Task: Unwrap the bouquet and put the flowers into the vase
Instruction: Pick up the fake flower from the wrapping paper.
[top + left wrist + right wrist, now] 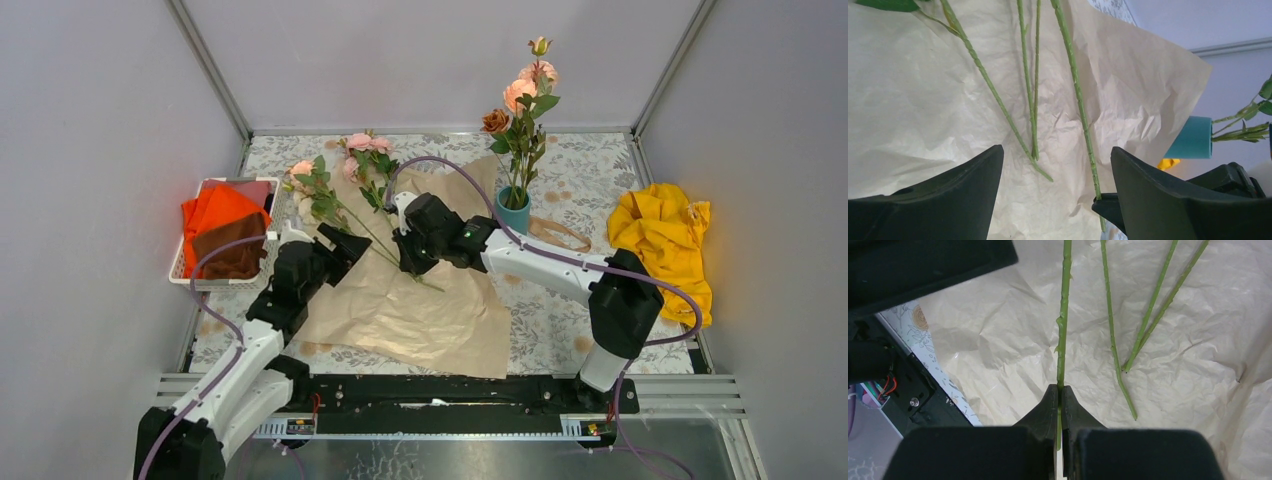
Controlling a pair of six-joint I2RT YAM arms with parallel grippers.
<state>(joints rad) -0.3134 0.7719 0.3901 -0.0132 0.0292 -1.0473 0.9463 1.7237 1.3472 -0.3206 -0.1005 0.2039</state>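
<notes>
**One stem pinched, paper lying open**

Your flowers lie loose on the opened kraft paper. Their blooms point to the far left of the desk and their stems run back toward the arms. More roses stand upright in the teal vase, which sits just beside the paper's far right edge.

Your right hand is clamped on one green stem near its cut end. The stem sits between the two fingertips and runs straight away across the crinkled paper. Three other stems lie free on the paper beside it.

Your left hand is spread wide and grips nothing. It sits well above the paper, and its camera shows loose stems lying between its two fingers. In that same view you can follow the pinched stem down to the tip of your right hand, just beside one of the left hand's fingers.

Further out, a tan ribbon lies on the desk just right of the vase. A white basket of orange cloths sits at the left edge, and a yellow cloth is heaped at the right.
</notes>
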